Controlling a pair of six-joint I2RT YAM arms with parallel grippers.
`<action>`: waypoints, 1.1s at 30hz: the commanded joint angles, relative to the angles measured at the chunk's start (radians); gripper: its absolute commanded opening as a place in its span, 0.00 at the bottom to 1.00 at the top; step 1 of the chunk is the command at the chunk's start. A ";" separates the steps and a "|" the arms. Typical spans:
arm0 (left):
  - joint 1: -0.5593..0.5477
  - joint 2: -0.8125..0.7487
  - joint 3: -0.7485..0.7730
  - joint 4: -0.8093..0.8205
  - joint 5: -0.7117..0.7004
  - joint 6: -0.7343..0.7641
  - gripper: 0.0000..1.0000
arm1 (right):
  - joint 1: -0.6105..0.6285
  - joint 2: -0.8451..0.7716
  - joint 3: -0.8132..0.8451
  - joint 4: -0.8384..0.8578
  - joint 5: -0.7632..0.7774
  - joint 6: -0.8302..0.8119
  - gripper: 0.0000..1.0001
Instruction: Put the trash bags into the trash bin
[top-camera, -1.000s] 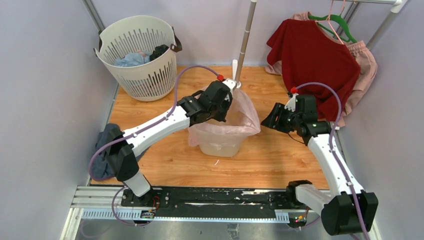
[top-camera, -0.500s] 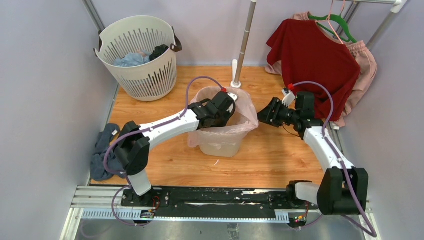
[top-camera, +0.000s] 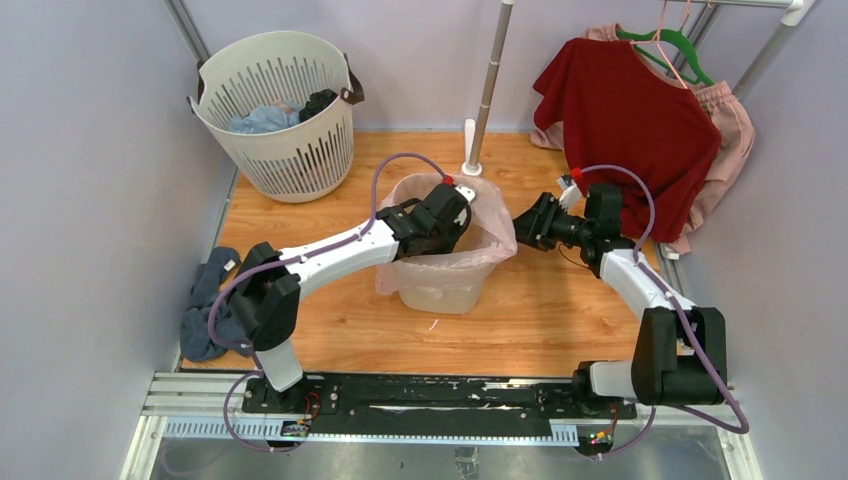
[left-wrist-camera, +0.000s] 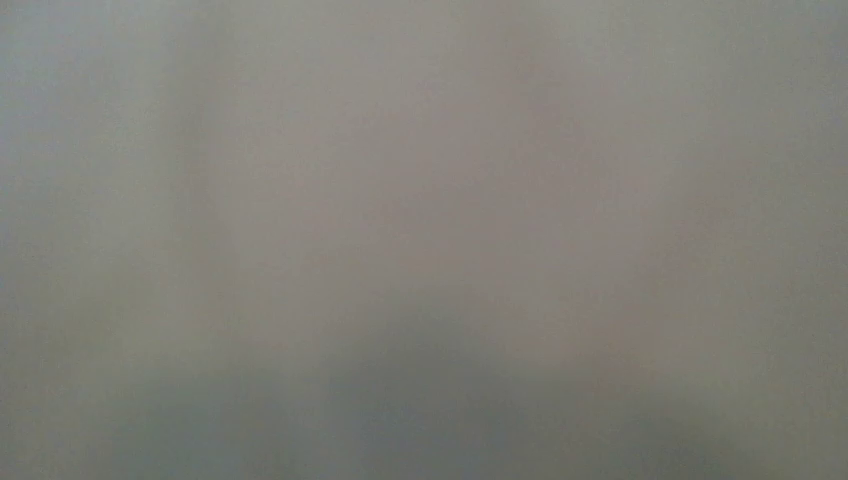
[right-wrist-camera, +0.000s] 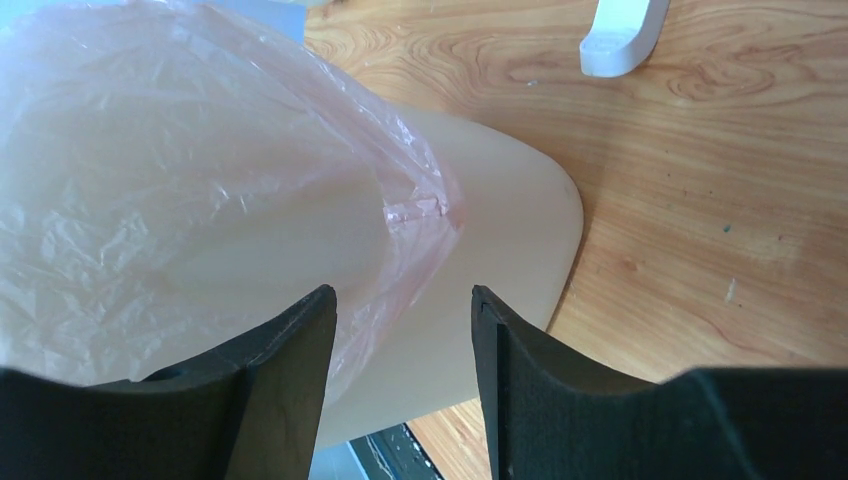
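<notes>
- Bin (top-camera: 440, 285) of plain cream plastic stood near the middle of a wooden counter (top-camera: 560, 320).
- Thin pale-pink bag (top-camera: 497, 222) was draped over the bin's mouth. It hung down the outside of the walls and bulged past the rim on the right.
- Left pincer (top-camera: 440, 225) reached down into the bag-lined mouth of the bin and was fully closed. Whether it pinched any plastic could not be told, since its own camera showed only a pinkish-grey blur.
- Right pincer (top-camera: 524, 222) hovered just beside the bin's right rim and pointed at it. Its black fingers (right-wrist-camera: 290, 380) were clearly apart and held nothing.
- Seen from the right wrist, the crinkled bag edge and the bin's rounded corner lay in line with the gap between those fingers.
- White slotted basket (top-camera: 280, 150) holding clothes stood at the far left corner.
- Red shirt (top-camera: 625, 120) hung at the far right.
- Blue-grey cloth (top-camera: 205, 300) lay at the counter's left edge.
</notes>
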 joint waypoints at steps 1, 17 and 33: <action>-0.009 0.007 -0.019 0.021 0.014 -0.003 0.00 | -0.014 0.032 0.029 0.072 -0.014 0.044 0.57; -0.009 -0.010 -0.010 0.021 0.019 -0.007 0.00 | 0.043 0.168 0.085 0.067 -0.005 0.049 0.40; -0.009 -0.028 -0.019 0.039 0.022 -0.014 0.00 | 0.101 0.109 -0.036 0.051 0.052 0.012 0.00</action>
